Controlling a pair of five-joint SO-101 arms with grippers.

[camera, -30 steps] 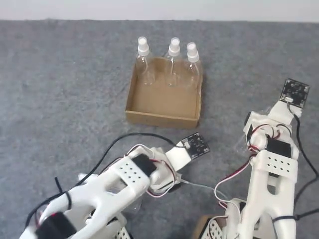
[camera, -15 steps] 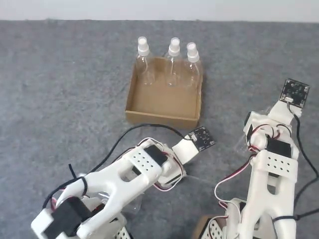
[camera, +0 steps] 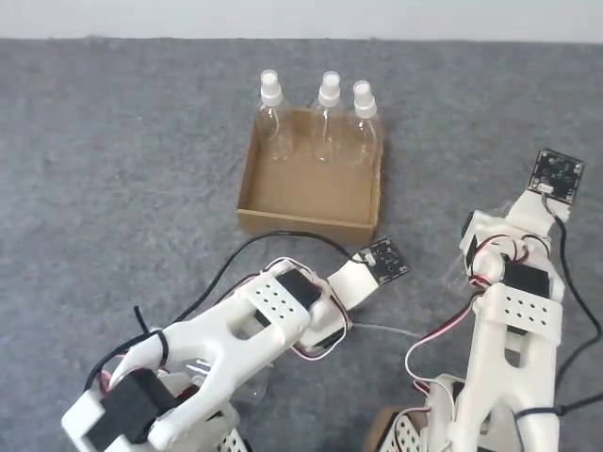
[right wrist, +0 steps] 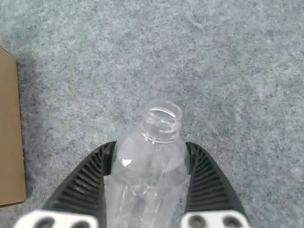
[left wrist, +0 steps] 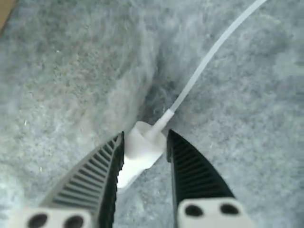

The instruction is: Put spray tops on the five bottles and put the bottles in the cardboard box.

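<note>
Two parts held, one in each gripper, not yet joined

The left gripper (left wrist: 145,138) is closed narrowly on the white spray top (left wrist: 138,153), pinching its cap between both fingers. The thin dip tube (left wrist: 213,47) runs straight out ahead of the gripper over the grey table (camera: 113,141), and in the high view it points toward the right arm. The right gripper (right wrist: 151,148) clasps the uncapped bottle (right wrist: 152,166) around its shoulder, with the open neck facing away from the gripper. Tube tip and neck are apart, so the next move likely turns on lining the tube's long axis up with that opening. Three capped bottles (camera: 328,118) stand along the far side of the cardboard box (camera: 306,224)
</note>
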